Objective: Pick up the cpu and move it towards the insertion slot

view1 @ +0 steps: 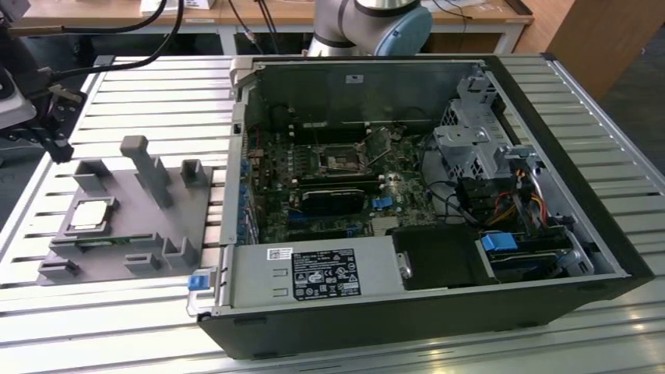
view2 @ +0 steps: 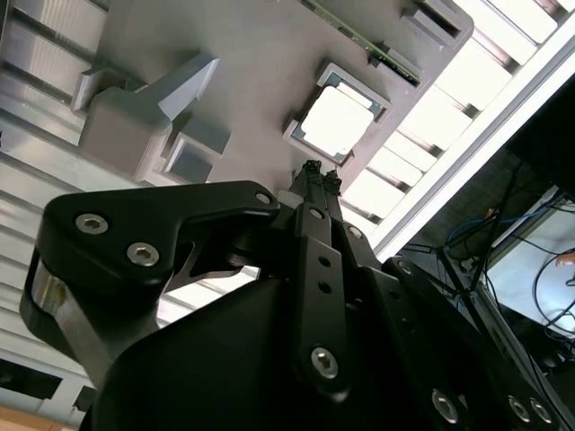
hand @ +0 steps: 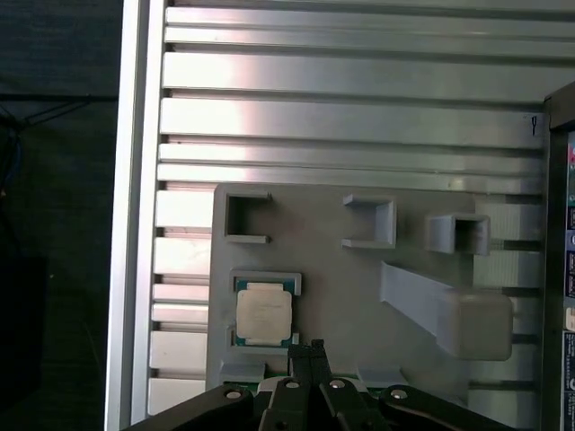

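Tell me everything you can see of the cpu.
The cpu is a thin, flat square chip with a pale silvery metal top and a green edge beneath. It lies level, top up, seated in a rimmed square recess of the grey fixture plate, on the slotted table, to the exterior view's left of the open computer case. Only the recess touches it; the shut gripper hangs nearby, apart from it.
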`<state>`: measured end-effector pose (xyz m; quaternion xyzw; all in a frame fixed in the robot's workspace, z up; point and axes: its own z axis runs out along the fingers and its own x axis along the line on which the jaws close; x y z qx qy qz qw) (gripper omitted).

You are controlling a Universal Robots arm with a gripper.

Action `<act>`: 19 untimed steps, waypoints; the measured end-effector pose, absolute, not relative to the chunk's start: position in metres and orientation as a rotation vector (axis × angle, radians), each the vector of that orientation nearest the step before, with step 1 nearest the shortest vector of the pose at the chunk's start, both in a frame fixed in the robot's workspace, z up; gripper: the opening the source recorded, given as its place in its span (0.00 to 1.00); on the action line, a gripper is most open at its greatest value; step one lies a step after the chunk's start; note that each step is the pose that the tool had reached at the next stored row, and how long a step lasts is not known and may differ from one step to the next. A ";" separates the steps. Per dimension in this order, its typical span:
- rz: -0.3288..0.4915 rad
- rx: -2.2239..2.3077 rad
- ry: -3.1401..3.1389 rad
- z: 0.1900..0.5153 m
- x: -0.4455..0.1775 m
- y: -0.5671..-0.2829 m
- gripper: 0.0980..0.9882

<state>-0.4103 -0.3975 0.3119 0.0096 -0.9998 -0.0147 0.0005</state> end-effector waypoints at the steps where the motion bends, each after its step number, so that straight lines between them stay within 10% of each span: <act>1: -0.045 0.030 -3.140 0.311 -0.410 -0.397 0.01; 19: -0.043 0.030 -3.140 0.302 -0.411 -0.397 0.01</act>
